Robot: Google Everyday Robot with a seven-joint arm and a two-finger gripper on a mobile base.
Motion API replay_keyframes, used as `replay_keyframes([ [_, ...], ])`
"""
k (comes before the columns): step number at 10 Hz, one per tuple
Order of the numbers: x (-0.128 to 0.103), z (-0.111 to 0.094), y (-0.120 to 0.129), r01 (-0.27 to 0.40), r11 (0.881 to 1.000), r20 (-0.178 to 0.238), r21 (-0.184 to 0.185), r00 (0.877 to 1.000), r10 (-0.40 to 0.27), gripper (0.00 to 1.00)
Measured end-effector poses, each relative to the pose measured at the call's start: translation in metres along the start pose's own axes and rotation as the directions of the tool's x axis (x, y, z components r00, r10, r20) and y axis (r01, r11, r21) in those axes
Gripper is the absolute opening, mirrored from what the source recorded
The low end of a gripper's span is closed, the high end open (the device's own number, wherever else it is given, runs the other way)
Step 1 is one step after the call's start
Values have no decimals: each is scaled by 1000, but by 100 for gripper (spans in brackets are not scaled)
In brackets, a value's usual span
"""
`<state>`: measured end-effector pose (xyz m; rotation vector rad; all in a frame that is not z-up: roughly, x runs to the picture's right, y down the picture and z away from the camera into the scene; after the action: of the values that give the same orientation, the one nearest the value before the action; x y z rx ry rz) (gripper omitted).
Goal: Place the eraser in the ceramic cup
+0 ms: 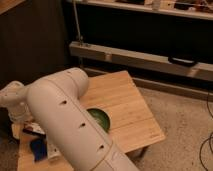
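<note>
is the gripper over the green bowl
No, the gripper is at the left edge of the table, well apart from the green bowl, which sits mid-table behind the arm.

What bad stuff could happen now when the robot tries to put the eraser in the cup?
1. The big white arm hides much of the table's left side, and I cannot spot the ceramic cup, so a drop might miss.
2. The hand is at the crowded left edge, by the eraser and the blue piece; a nudge might push something off.
3. The green bowl sits mid-table; the eraser might land there instead.
</note>
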<state>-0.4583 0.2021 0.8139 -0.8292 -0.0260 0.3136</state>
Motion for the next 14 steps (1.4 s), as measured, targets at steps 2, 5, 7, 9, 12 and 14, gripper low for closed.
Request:
replay_keyframes([
  [2,0,4,-1,2,1000,-8,-2,1000,-2,61],
  [5,1,7,1,10,1000,-15,-4,1000,-10,28],
  [7,1,-7,-3,5,1000,4,-3,1000,-5,7],
  [9,-3,-38,-10,0,1000,60,-14,998,1,0],
  [12,-6,-115,-33,-11,1000,163,-18,987,14,0],
  [14,-3,-172,-56,-25,1000,225,-4,974,25,0],
])
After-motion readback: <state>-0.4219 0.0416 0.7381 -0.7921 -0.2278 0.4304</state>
